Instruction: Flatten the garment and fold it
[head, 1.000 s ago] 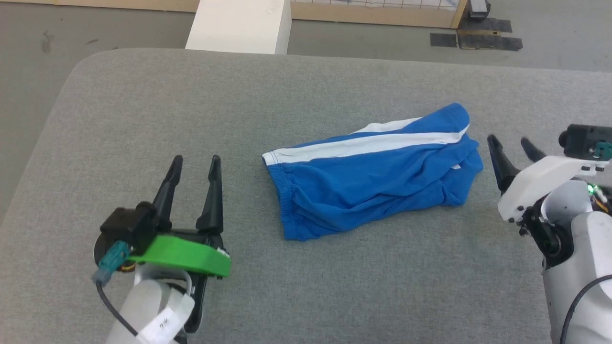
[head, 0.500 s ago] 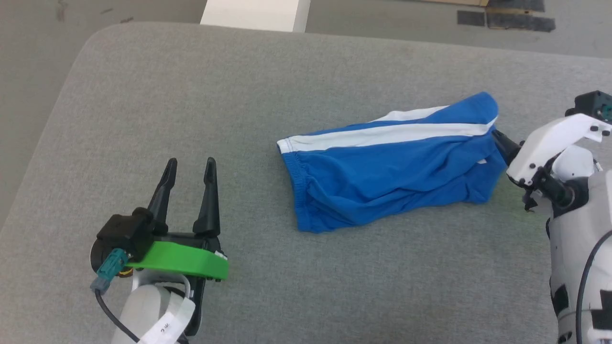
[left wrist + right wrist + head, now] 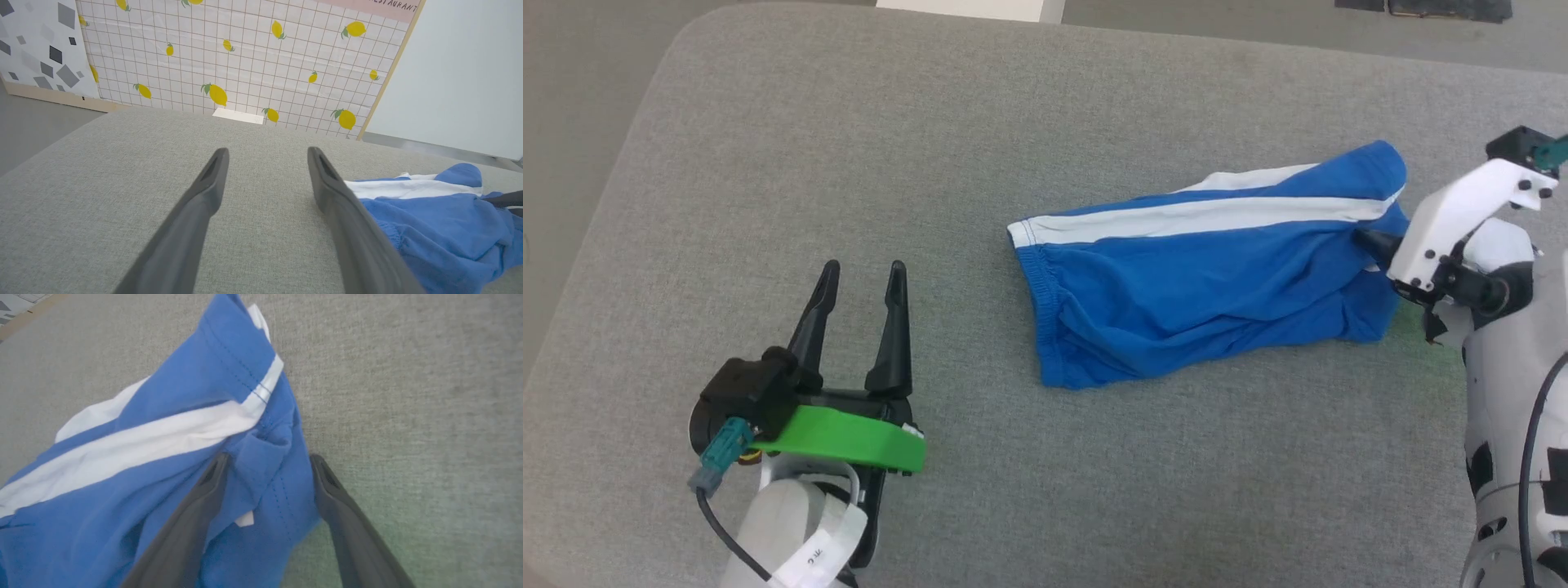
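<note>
**End effector astride the hem of blue shorts, grasp not yet made**

Right end effector (image 3: 269, 465) has its two dark fingers spread, with a bunched fold of the garment (image 3: 143, 457) between them. One finger lies against the blue cloth. The other rests on the grey desk (image 3: 849, 122), just beside the hem. Nothing is pinched yet. The left end effector (image 3: 863, 273) is likewise spread and empty, raised over bare desk and well apart from the garment's gathered waistband (image 3: 1045, 327).

The garment (image 3: 1192, 286) lies crumpled on its side near the right of the desk, with the waistband towards the left arm and the leg end at the right end effector. One white stripe (image 3: 1217, 219) runs along its far edge.

The step in hand appears to be the first one, taking hold of the leg end so the cloth can be spread flat; folding looks some way off. The next move probably calls for the right fingers to press together on the hem, and for the left arm to reach across to the waistband.

In the head view, the white wrist housing hides most of the right fingers. Whether the finger against the cloth sits on the fabric or inside the leg opening cannot be told. A small white patch (image 3: 245, 518) near the hem may be a label or logo.
</note>
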Robot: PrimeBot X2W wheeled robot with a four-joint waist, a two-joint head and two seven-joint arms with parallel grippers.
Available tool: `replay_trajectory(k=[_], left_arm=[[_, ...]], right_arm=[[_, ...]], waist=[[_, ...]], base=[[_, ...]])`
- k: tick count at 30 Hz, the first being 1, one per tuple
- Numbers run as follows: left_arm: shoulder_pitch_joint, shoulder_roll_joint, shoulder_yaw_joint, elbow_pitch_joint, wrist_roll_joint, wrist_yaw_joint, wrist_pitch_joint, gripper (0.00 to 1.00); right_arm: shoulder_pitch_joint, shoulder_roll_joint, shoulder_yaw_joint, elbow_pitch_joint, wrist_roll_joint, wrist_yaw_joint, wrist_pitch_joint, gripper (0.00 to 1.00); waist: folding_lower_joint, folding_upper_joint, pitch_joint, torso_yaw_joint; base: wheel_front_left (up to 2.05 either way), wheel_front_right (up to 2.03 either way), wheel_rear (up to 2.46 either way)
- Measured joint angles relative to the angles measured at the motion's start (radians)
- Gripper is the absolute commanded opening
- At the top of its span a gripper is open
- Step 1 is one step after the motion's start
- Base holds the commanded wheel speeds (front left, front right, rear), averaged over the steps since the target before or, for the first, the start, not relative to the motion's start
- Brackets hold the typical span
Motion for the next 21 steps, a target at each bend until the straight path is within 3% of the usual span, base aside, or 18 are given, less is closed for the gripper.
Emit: replay_trajectory(k=[1, 2, 3, 4, 5, 16, 21], left_arm=[[0.0, 0.0, -0.001, 0.0, 0.0, 0.0, 0.0, 1.0], [0.0, 0.0, -0.002, 0.0, 0.0, 0.0, 0.0, 1.0], [-0.001, 0.0, -0.003, 0.0, 0.0, 0.0, 0.0, 1.0], [-0.001, 0.0, -0.003, 0.0, 0.0, 0.0, 0.0, 1.0], [-0.002, -0.001, -0.003, 0.0, 0.0, 0.0, 0.0, 1.0], [-0.009, -0.001, -0.005, 0.008, 0.0, 0.0, 0.0, 1.0], [-0.007, -0.001, -0.006, 0.015, 0.0, -0.003, 0.0, 1.0]], right_arm=[[-0.004, 0.0, 0.009, 0.002, 0.005, 0.0, 0.012, 0.76], [-0.005, 0.0, 0.018, 0.002, 0.013, 0.0, 0.018, 0.43], [-0.005, 0.001, 0.03, 0.001, 0.025, 0.0, 0.02, 0.35], [-0.005, 0.002, 0.045, -0.001, 0.035, 0.0, 0.02, 0.07], [-0.005, 0.003, 0.056, -0.003, 0.04, 0.0, 0.02, 0.0], [0.049, 0.021, 0.127, -0.06, 0.107, 0.0, -0.013, 0.0], [0.105, -0.014, 0.124, -0.116, 0.086, 0.0, -0.06, 0.0]], waist=[[0.0, 0.0, 0.001, -0.001], [0.0, 0.0, 0.002, -0.002], [0.0, 0.0, 0.003, -0.003], [0.0, 0.0, 0.004, -0.004], [0.0, 0.0, 0.004, -0.005], [0.0002, 0.0, -0.008, -0.012], [0.0002, 0.0, -0.028, -0.018]], base=[[0.0, 0.0, 0.0], [0.0, 0.0, 0.0], [0.0, 0.0, 0.0], [0.0, 0.0, 0.0], [0.0, 0.0, 0.0], [0.0, 0.0, 0.0], [0.0, 0.0, 0.0]])
